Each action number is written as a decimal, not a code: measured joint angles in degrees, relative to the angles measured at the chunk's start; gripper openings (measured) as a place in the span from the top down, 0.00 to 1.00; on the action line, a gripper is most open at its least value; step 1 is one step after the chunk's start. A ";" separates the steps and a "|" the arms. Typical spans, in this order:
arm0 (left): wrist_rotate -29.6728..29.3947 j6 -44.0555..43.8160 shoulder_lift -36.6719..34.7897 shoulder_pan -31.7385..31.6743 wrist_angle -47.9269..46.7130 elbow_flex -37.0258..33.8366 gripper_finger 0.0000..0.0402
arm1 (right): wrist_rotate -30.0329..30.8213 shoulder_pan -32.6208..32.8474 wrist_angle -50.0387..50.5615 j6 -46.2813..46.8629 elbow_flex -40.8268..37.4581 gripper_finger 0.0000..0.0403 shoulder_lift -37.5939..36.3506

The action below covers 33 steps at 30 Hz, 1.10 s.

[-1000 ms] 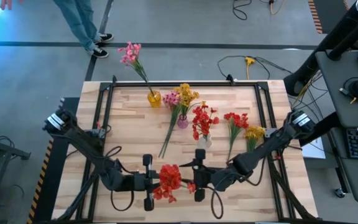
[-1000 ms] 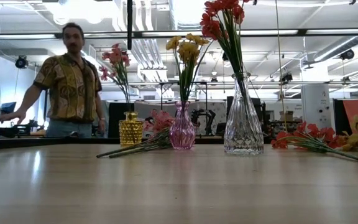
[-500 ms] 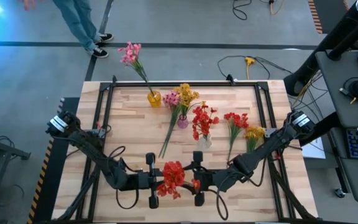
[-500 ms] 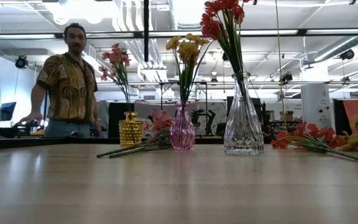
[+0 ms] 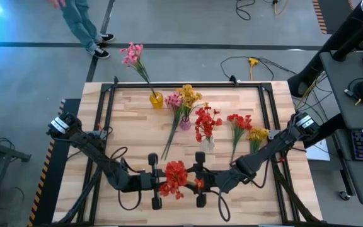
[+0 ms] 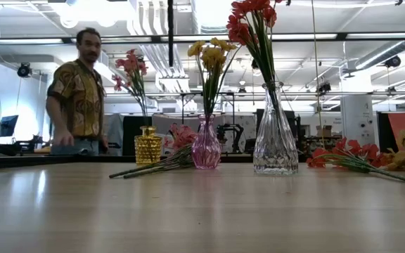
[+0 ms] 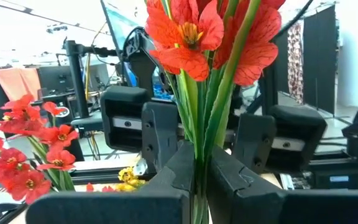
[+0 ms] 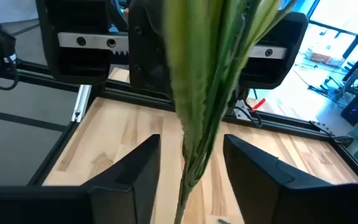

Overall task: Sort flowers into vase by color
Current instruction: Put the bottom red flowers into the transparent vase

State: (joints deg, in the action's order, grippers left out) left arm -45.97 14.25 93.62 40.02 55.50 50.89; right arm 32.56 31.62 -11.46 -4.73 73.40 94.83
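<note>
1. One wooden bench [image 5: 131,135] carries everything, and the three vases stand toward its far side, so the near half is free for the arms to work.
2. Both arms meet over the near edge, facing each other with a red spray [image 5: 172,178] between them, which looks like a handover or a regrip before it goes into a vase.
3. Left tool [image 7: 201,177] has its fingers pressed together on that spray's green stems, holding them upright so the blossoms stand above the fingers.
4. Right tool [image 8: 188,171] is spread, one finger on each side of the same stems, apparently placed to take them lower down; I see no contact yet.
5. Clear vase [image 5: 207,144] already holds red flowers, so by color it is my guess for where the held spray belongs.
6. Pink vase [image 5: 185,123] holds yellow flowers, and the yellow vase [image 5: 155,99] holds pink ones, so each color has its own vase.
7. Still unsorted and flat on the bench: a pink spray [image 5: 171,126] just beside the pink vase, and a red bunch [image 5: 238,129] with a yellow bunch [image 5: 257,137] near the right arm.
</note>
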 joint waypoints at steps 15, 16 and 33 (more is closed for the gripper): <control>0.02 0.27 0.00 -0.51 0.08 0.00 0.99 | -0.02 -0.95 -1.15 -0.37 0.01 0.79 0.00; 0.02 0.27 0.00 -0.56 0.16 0.00 0.99 | -0.04 -1.00 -1.08 -0.38 0.01 0.79 0.02; 0.08 0.38 0.00 -1.19 1.09 0.00 0.99 | -3.52 -2.32 -1.32 -0.61 0.01 0.83 0.02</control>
State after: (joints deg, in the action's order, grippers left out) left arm -45.89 14.64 93.62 38.83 56.59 50.89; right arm 29.04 29.31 -12.78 -5.34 73.41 94.85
